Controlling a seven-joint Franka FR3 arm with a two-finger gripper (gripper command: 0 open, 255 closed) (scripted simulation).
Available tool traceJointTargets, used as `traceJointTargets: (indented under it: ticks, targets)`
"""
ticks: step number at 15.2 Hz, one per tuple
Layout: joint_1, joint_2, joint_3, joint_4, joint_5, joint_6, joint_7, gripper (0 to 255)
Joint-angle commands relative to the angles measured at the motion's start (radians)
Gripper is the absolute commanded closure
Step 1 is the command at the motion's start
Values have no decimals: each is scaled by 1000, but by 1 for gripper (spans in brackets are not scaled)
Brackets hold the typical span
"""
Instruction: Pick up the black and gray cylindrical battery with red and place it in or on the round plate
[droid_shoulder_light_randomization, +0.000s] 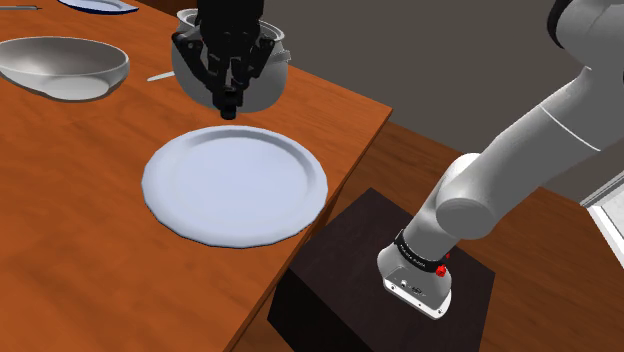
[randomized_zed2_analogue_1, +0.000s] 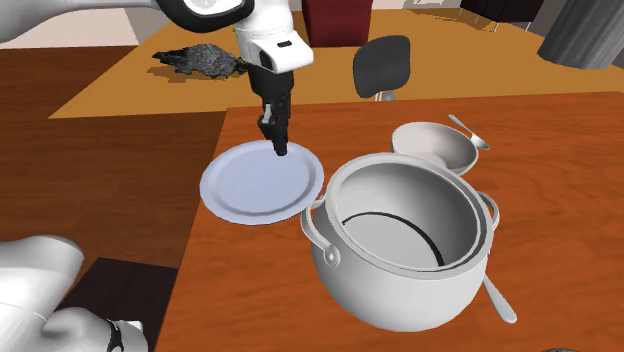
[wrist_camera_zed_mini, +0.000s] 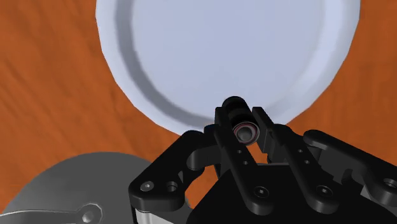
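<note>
Hanging above the rim of the round, pale, shallow plate (droid_shoulder_light_randomization: 235, 185), the black gripper (droid_shoulder_light_randomization: 229, 106) clasps the small dark cylindrical battery (wrist_camera_zed_mini: 245, 132), whose end shows a red ring. A smooth grey pot (randomized_zed2_analogue_1: 400, 290) stands lidless just beside the plate on the wood-grain table (droid_shoulder_light_randomization: 60, 250).

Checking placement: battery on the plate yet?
Not yet: battery is clasped in the pincer, over the plate's rim.

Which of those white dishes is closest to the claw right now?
The flat round plate: the claw, clasping the battery, hangs over its rim; the deep pot and the bowl stand off to the side.
</note>
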Motion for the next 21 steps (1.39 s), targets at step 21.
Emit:
traceJointTargets:
  ticks: [21]
  targets:
    - [51, -139, 22, -297, 87, 177, 13, 255]
